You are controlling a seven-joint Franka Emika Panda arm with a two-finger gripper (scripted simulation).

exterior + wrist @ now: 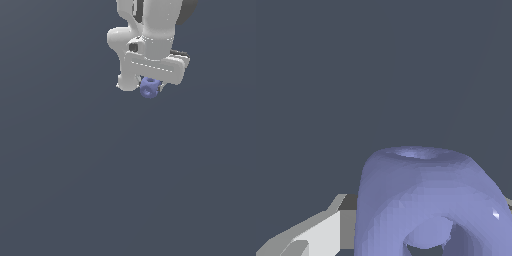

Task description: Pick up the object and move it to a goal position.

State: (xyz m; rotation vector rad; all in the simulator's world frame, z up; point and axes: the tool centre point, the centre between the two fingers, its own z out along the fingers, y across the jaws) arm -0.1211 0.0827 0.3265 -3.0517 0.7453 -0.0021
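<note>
In the exterior view the white arm [150,30] came down from the top edge of the picture, and the lump [149,87] sat tucked directly under the broad white hand of the gripper [150,86], so that only its lower part showed below the housing. That is the relation the coming move turned on: the lump lay between the jaws and not to either side of them, and it hung with the arm against the plain grey ground, which showed no edge, corner or shadow, so whether it was clear of any surface could not be read. It looked roughly as wide as tall, with no long axis to speak of; a round dent or hole faced the exterior camera. The wrist view agreed: the lump [426,200] filled the near part of the picture, a hollow in its face, with a pale finger [316,232] close against one flank. The other finger was mostly hidden behind the lump's far side. The jaws seemed to be pinching the lump, though the contact itself was hidden in both views. No goal marker showed anywhere, so which way the carry should go could not be told, and the fingertips were masked in the exterior view.
</note>
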